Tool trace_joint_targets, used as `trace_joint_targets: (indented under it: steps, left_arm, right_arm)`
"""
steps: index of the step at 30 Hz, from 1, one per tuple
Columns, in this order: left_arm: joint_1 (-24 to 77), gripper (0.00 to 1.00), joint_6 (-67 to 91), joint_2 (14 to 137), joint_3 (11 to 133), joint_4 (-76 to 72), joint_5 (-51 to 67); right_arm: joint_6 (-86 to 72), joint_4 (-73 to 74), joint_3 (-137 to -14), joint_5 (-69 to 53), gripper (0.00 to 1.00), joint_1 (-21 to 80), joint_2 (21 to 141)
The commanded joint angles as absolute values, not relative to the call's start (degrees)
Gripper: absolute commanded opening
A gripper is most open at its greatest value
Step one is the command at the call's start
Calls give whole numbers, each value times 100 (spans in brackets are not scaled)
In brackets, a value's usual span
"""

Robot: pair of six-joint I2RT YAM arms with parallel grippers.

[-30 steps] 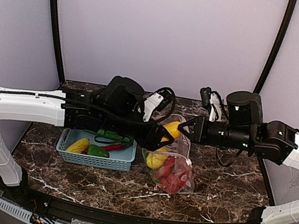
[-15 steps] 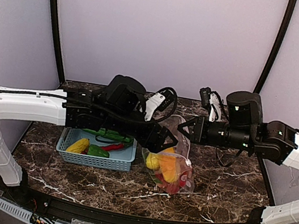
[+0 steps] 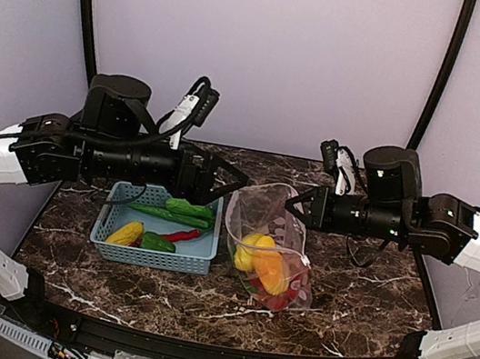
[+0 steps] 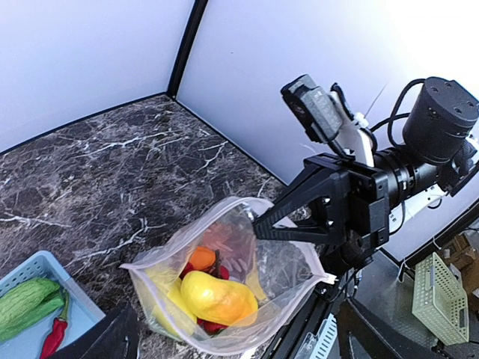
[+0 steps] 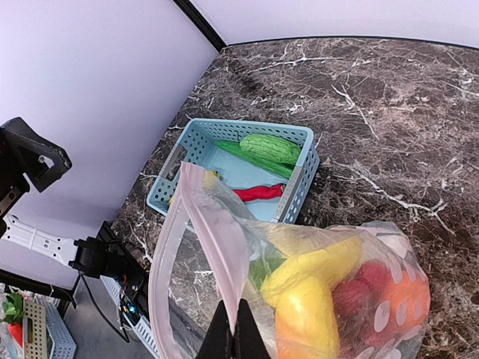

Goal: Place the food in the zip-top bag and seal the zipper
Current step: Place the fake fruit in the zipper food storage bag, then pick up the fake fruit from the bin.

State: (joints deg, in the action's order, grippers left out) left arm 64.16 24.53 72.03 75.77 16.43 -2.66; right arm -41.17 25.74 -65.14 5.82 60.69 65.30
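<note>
The zip-top bag [image 3: 269,240] stands open on the table, dotted and clear. Inside it lies food: a yellow pepper [image 3: 251,248], an orange piece [image 3: 270,272] and red strawberries [image 3: 293,290]. My right gripper [image 3: 293,209] is shut on the bag's rim, holding the mouth up; the right wrist view shows its fingertips [image 5: 238,333] pinching the pinkish zipper strip [image 5: 217,232]. My left gripper [image 3: 228,185] hangs open and empty left of the bag, above the basket's right end. Its wrist view looks down into the open bag [image 4: 299,262] at the yellow pepper [image 4: 217,298].
A light blue basket [image 3: 153,255] sits left of the bag. It holds corn [image 3: 125,232], a green pepper [image 3: 156,242], a red chili [image 3: 181,234] and green cucumbers [image 3: 181,210]. The back wall and black corner posts close off the table.
My left arm has dropped an orange-yellow piece into the bag, opened its jaws and drawn back left over the basket. The right gripper has kept its hold on the rim.
</note>
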Motion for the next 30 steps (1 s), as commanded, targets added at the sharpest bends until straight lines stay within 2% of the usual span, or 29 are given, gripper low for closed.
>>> trace_joint_targets:
  steps: [1,6,14,19,20,23,30]
  left_arm:
    - [6229,92,2661,7090,7353,2609,-545]
    - [5861,92,2652,6929,7106,2826,-208]
    - [4589,92,2146,6732,6459,3759,303]
    - [3723,91,1648,6818,5854,3787,477]
    - [3624,90,1593,6886,5680,3735,485]
    - [3218,75,1360,7062,5414,3671,420]
    - [2684,71,1043,7480,5107,3538,188]
  right_arm:
    - [-4086,2232,-6616,539,0,6050,6515]
    - [-4096,2228,-6561,557,0,6040,6467]
    - [-4120,2237,-6475,593,0,6039,6375]
    - [-4118,2232,-6472,579,0,6029,6391]
    - [-4106,2232,-6477,565,0,6029,6404]
    - [-4105,2235,-6465,549,0,6025,6389]
    - [-4100,2298,-6443,612,0,6001,6260]
